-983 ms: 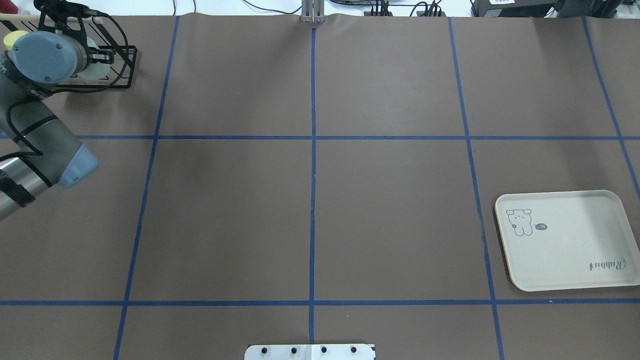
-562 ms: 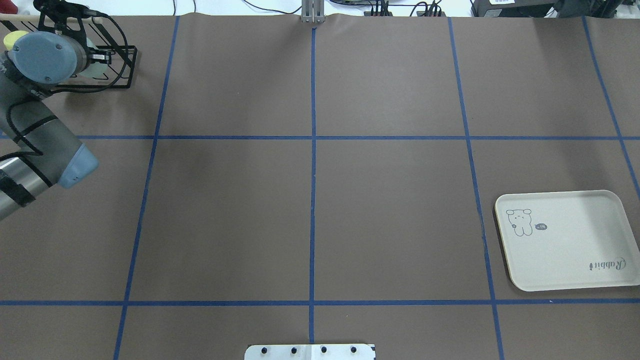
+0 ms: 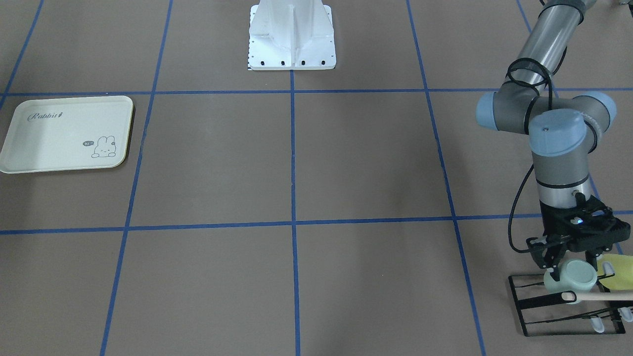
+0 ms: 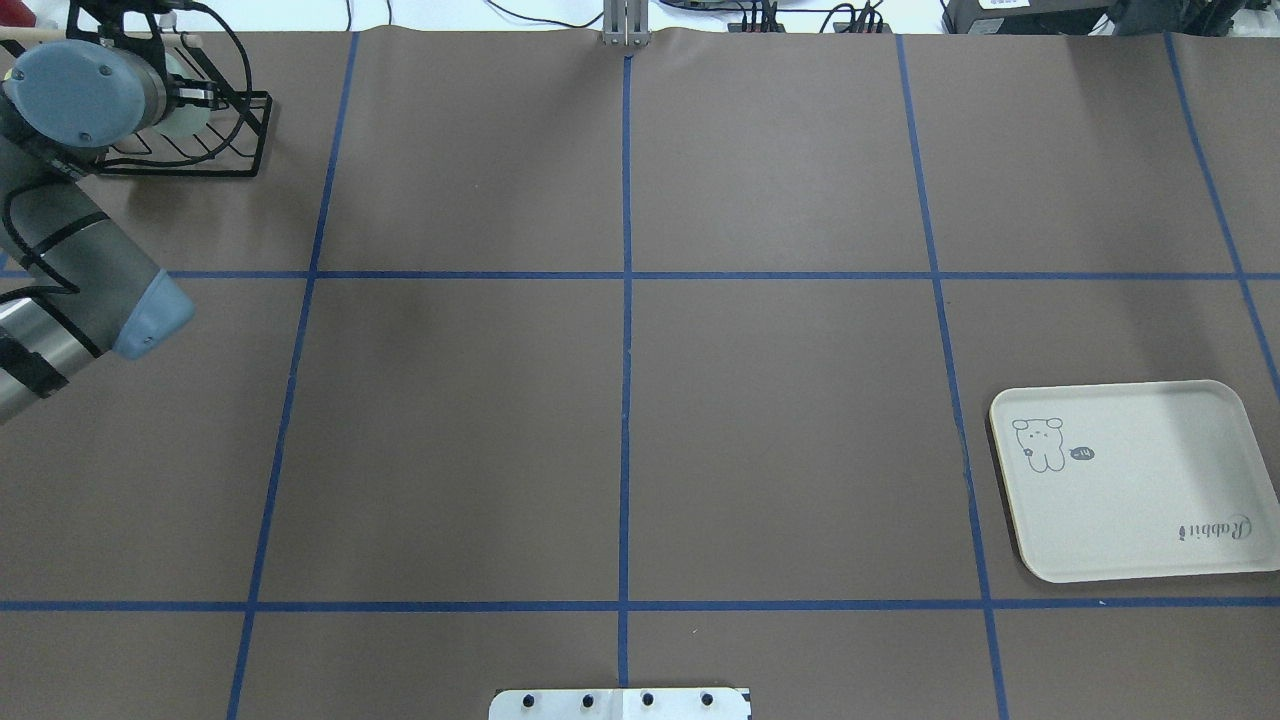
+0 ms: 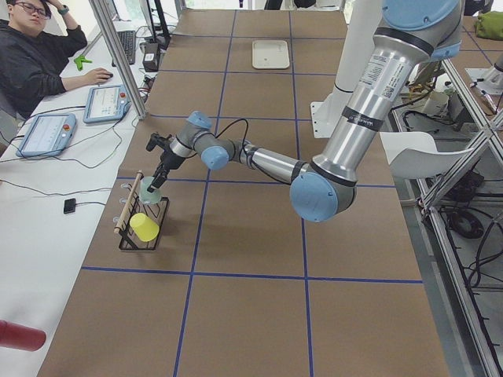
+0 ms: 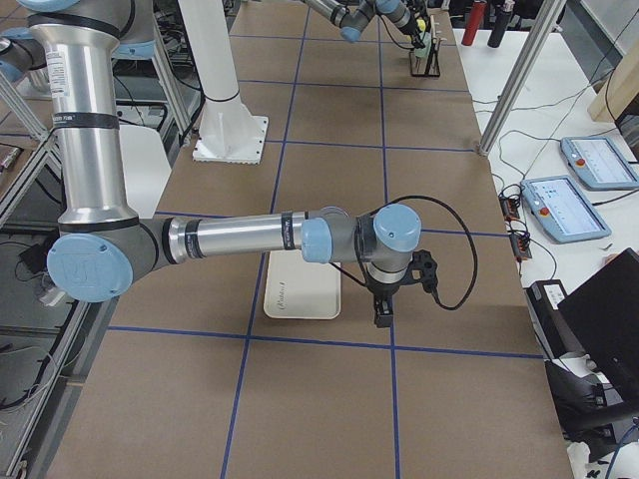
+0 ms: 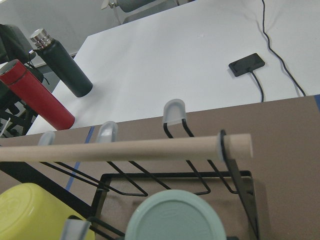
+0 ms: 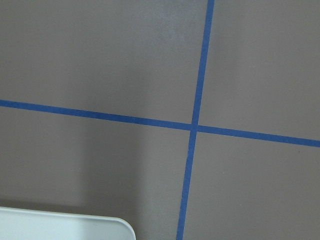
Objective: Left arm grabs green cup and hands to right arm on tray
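At the counter's far left corner, about 10 o'clock from its middle in the overhead view, the green cup [image 3: 579, 277] sits over a black wire rack [image 7: 170, 175]. It is tipped on its side. Its round base faces the operators' edge and the left wrist camera, so its long axis runs roughly across the counter's depth.

A yellow cup [image 3: 618, 271] lies in the same rack, at the green cup's 3 o'clock in the front-facing view. A wooden rod [image 7: 125, 150] crosses the rack just past both.

The left gripper [image 3: 571, 267] grasps the green cup by its sides. The left arm [image 5: 267, 161] is stretched far out and low, with its wrist turned down into the rack.

The tray [image 4: 1150, 500] lies at 4 o'clock, well apart from the rack. The right arm [image 6: 240, 235] reaches out level, and the right gripper [image 6: 382, 311] points down near the tray. I cannot tell whether it is released or clenched.
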You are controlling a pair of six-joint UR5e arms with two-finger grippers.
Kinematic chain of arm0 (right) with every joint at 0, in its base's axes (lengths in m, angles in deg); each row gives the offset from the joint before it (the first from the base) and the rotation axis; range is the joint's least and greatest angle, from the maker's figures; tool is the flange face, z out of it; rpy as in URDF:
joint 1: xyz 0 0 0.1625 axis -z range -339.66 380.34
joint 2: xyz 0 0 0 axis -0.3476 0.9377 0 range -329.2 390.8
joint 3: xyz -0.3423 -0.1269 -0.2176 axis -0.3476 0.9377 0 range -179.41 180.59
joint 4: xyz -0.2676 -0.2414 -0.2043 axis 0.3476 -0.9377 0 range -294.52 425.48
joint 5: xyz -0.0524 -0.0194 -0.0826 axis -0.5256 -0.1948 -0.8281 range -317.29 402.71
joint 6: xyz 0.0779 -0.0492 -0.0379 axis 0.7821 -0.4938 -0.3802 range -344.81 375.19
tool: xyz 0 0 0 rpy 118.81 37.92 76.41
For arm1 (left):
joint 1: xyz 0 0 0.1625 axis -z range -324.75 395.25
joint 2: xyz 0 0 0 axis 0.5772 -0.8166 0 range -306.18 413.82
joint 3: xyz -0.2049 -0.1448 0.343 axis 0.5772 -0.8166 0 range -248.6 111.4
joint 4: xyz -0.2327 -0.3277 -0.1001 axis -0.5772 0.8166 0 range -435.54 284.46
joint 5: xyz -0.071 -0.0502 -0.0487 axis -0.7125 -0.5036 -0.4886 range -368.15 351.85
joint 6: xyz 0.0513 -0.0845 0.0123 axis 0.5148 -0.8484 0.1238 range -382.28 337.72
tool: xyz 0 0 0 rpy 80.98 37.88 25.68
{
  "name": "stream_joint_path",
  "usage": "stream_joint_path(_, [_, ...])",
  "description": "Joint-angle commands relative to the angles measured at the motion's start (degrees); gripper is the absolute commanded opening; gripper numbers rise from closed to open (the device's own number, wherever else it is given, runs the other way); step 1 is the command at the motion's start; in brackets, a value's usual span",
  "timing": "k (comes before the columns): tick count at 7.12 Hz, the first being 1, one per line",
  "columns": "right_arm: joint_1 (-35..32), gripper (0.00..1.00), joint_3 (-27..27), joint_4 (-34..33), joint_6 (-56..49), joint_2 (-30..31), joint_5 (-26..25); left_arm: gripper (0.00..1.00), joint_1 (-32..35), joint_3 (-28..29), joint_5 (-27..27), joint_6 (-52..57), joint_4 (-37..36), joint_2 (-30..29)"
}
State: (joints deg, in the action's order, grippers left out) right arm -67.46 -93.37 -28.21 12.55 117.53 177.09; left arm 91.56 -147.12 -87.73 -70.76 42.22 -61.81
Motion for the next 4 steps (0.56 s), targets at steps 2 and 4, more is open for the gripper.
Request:
stream_joint_path(2, [0.00, 1.00, -0.09, 0.00, 0.00, 0.36, 0.00, 0.17, 1.86, -1.27, -8.79, 0.05, -0.16, -0.30])
stream_joint_path(4, [0.00, 1.00, -0.09, 0.00, 0.00, 0.45, 0.09, 0.16, 2.66, -4.25, -12.36, 0.14, -0.77, 0.49])
